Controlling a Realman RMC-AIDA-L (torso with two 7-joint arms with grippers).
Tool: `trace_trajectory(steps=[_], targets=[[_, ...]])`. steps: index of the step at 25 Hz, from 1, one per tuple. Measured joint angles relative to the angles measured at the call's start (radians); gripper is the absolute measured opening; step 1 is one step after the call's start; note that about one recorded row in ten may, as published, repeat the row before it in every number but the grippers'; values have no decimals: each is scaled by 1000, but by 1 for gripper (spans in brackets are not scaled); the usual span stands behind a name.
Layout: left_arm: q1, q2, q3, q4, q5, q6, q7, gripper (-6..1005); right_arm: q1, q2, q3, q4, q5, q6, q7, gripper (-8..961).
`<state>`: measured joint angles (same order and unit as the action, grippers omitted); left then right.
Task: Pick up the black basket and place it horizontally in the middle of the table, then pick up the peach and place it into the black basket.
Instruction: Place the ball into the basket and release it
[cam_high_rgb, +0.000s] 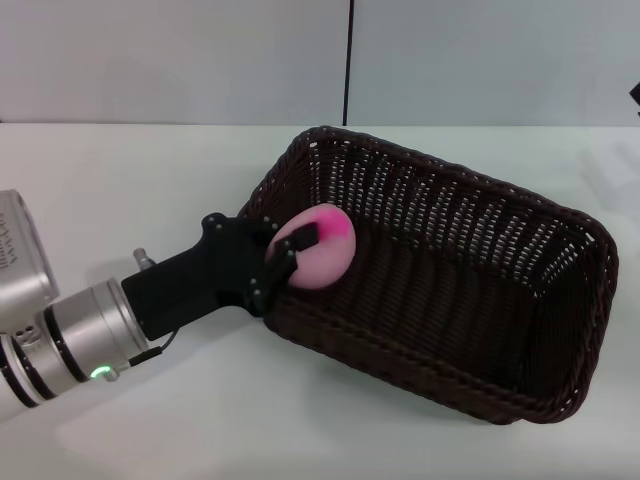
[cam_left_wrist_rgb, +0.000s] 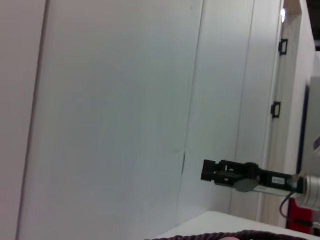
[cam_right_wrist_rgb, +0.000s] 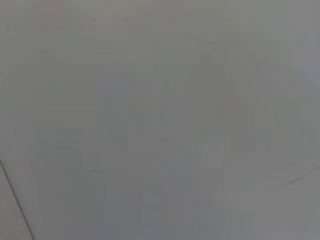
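1. The black basket (cam_high_rgb: 440, 290) lies on the white worktop (cam_high_rgb: 130, 180), in the middle and reaching to the right; it is set at a slant, its left end farther off and its right end nearer.
2. The left gripper (cam_high_rgb: 290, 255) reaches in from the near left, its black body passing over the basket's left rim.
3. Its fingers (cam_high_rgb: 300, 240) are closed on the peach (cam_high_rgb: 318, 248), one dark finger lying across the fruit's left face.
4. The peach is pale pink with a bright magenta patch on top. It sits just inside the left end of the basket, at about rim height; it seems to be held clear of the woven floor, though the head view does not settle that.
5. The basket's openwork sides slope outward, and the rest of its inside is bare weave.
6. In the left wrist view the right gripper (cam_left_wrist_rgb: 212, 170) shows far off, raised well above the worktop in front of a pale wall (cam_left_wrist_rgb: 115, 100); I cannot tell whether its fingers are apart or together.
7. A strip of the basket's braided rim shows along one edge of that same view.
8. The right wrist view shows only a plain grey surface.
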<state>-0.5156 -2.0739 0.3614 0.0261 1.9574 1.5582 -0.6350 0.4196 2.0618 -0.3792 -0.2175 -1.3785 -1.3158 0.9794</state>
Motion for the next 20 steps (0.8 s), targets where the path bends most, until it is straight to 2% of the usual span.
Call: trace_trajectory(steps=[8, 20], targets=[[-1, 0, -22, -3, -4, -40, 58, 70, 4, 4, -12, 3, -2, 1, -1, 631], [41, 9, -47, 39, -6, -51, 82, 114, 1, 6, -14, 9, -2, 1, -1, 631]])
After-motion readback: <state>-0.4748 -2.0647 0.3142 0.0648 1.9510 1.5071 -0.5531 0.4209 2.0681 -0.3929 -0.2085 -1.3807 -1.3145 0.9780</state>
